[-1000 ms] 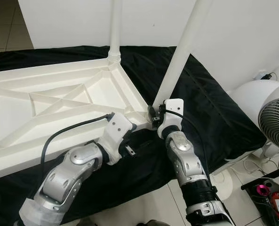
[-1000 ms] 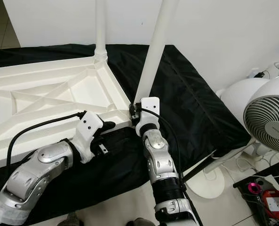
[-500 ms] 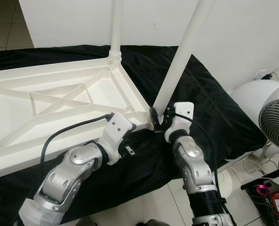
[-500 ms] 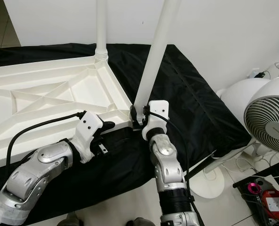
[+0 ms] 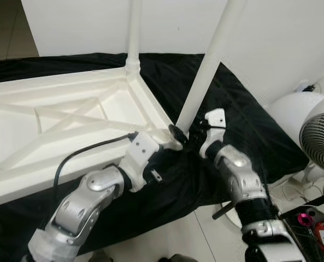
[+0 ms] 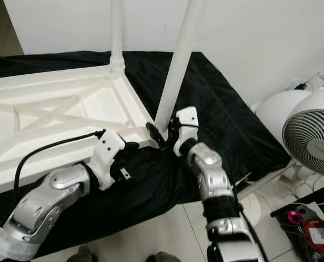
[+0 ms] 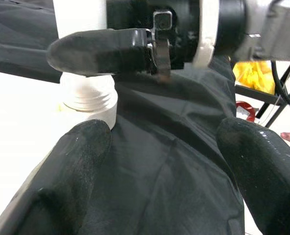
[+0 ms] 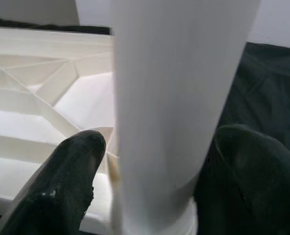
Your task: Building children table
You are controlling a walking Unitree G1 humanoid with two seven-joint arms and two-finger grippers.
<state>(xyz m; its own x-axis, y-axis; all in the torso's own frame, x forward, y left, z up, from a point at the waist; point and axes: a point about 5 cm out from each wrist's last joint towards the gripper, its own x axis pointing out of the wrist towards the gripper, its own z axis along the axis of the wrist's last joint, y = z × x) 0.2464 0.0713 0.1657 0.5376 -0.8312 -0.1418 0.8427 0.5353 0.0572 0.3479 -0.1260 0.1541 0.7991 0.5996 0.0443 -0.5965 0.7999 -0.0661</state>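
A white children's table (image 5: 69, 109) lies upside down on a black cloth (image 5: 233, 109). One white leg (image 5: 133, 33) stands at its far corner. A second white leg (image 5: 205, 71) rises tilted from the near right corner. My right gripper (image 5: 181, 132) is open around the base of this leg, and the right wrist view shows its fingers (image 8: 71, 186) on both sides of the tube (image 8: 174, 98). My left gripper (image 5: 164, 143) sits open beside the same corner. Its fingers (image 7: 81, 152) are clear of the leg's threaded collar (image 7: 88, 100), with only cloth between them.
A white floor fan (image 5: 320, 136) stands at the right, close to my right elbow. Pink and red items (image 6: 317, 234) lie on a black rack at the lower right. A white wall runs behind the table. Pale floor tiles border the cloth's front edge.
My right forearm has swung out to the right around the leg's base, its gripper still around the leg. The left arm has edged slightly toward the corner.
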